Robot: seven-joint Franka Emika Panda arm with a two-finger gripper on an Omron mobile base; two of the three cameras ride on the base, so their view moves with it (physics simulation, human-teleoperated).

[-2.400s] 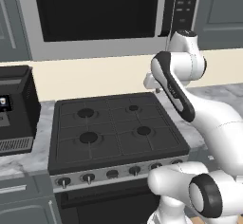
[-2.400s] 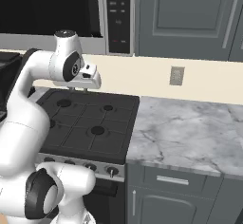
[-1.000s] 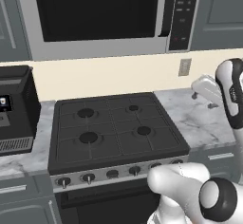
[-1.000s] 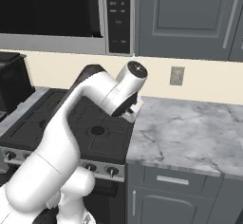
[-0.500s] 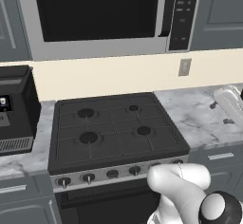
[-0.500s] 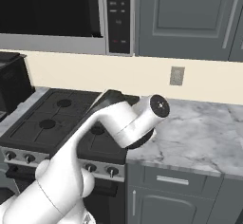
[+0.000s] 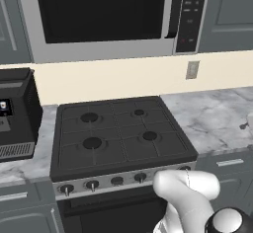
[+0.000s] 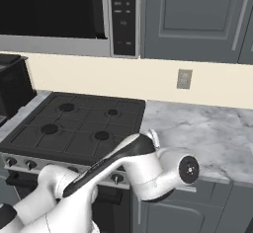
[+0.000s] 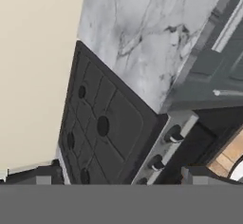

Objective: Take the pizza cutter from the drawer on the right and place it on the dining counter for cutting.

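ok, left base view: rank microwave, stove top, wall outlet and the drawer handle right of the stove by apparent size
1. Microwave, though it runs off the top edge.
2. Stove top, not far behind; it sits nearer the camera, so their true order is unsure.
3. Wall outlet.
4. Drawer handle, a thin bar longer than the outlet is tall, but slimmer.

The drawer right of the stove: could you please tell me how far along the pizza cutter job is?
Nothing looks done yet: the drawer is shut. In hand: the arm bends low in front of that cabinet, beside the stove. Left: pull the drawer open, take out the pizza cutter and carry it to the dining counter.
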